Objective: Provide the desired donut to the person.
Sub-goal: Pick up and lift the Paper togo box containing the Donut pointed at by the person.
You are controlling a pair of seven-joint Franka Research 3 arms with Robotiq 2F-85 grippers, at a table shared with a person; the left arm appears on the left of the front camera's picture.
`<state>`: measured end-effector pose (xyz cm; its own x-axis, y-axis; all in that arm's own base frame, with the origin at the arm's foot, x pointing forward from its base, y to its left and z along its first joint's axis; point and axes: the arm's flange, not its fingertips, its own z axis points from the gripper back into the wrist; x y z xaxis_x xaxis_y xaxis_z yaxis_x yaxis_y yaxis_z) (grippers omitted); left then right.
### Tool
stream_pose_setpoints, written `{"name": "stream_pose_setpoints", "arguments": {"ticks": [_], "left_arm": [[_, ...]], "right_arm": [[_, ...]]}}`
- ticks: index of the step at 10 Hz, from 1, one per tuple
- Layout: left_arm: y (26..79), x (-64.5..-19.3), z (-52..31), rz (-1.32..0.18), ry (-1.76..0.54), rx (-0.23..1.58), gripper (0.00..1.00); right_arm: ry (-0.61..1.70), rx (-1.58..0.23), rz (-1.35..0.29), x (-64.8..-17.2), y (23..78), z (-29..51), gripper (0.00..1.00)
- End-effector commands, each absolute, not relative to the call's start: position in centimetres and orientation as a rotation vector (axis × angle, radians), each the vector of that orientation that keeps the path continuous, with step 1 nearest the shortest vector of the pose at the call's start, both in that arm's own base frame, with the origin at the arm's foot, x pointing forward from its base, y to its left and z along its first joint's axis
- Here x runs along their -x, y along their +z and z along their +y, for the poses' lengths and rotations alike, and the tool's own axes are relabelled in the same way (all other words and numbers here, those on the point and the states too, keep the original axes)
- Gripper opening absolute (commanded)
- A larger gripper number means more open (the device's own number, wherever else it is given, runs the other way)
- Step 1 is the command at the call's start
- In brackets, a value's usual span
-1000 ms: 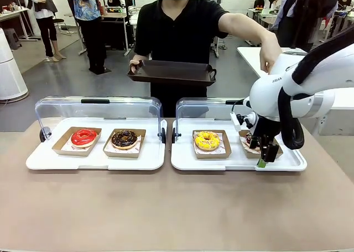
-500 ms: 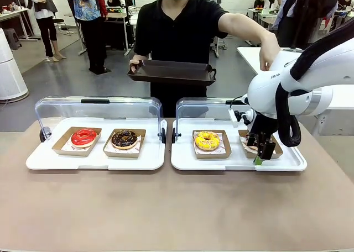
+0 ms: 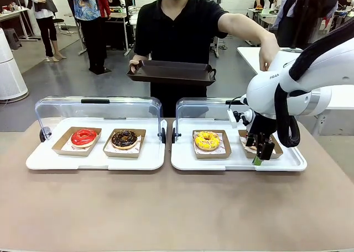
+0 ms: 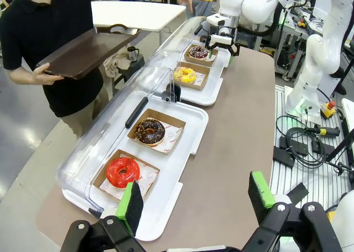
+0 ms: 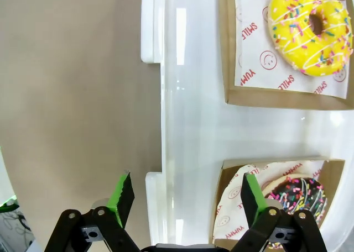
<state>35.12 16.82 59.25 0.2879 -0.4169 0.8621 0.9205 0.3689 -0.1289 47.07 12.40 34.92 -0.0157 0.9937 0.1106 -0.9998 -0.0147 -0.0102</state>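
The red donut [image 3: 84, 136] is glossy and plain. The chocolate donut [image 3: 124, 138] is dark brown with pale flecks. The yellow donut [image 5: 310, 31] carries thin white drizzle lines and multicoloured sprinkles, and the dark donut [image 5: 296, 197] is strewn with bright sprinkles too. Under them lies white paper [image 5: 260, 58] printed in red (words and smiley faces), inside tan card boxes [image 5: 276, 97]. The serving trays [image 3: 221, 162] are white and the table [image 3: 166, 208] grey-brown. The person [image 3: 177, 31] wears plain black — their handled tray [image 3: 172, 72] is dark brown. The right gripper [image 5: 187, 188] is black with green pads.
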Motion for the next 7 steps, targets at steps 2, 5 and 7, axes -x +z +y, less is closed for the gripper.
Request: {"name": "stream_pose_setpoints", "arguments": {"ticks": [2, 5, 7], "left_arm": [[59.3, -35.0, 16.9, -0.855, -1.010, 0.723, 1.00], [59.3, -35.0, 16.9, -0.855, -1.010, 0.723, 1.00], [59.3, -35.0, 16.9, -0.855, -1.010, 0.723, 1.00]], "right_arm": [[1.597, -0.082, -0.110, -47.9, 34.0, 12.6, 1.00], [1.602, -0.065, -0.117, -48.6, 33.9, 12.5, 1.00], [1.600, -0.073, -0.117, -49.2, 33.6, 12.3, 1.00]]}}
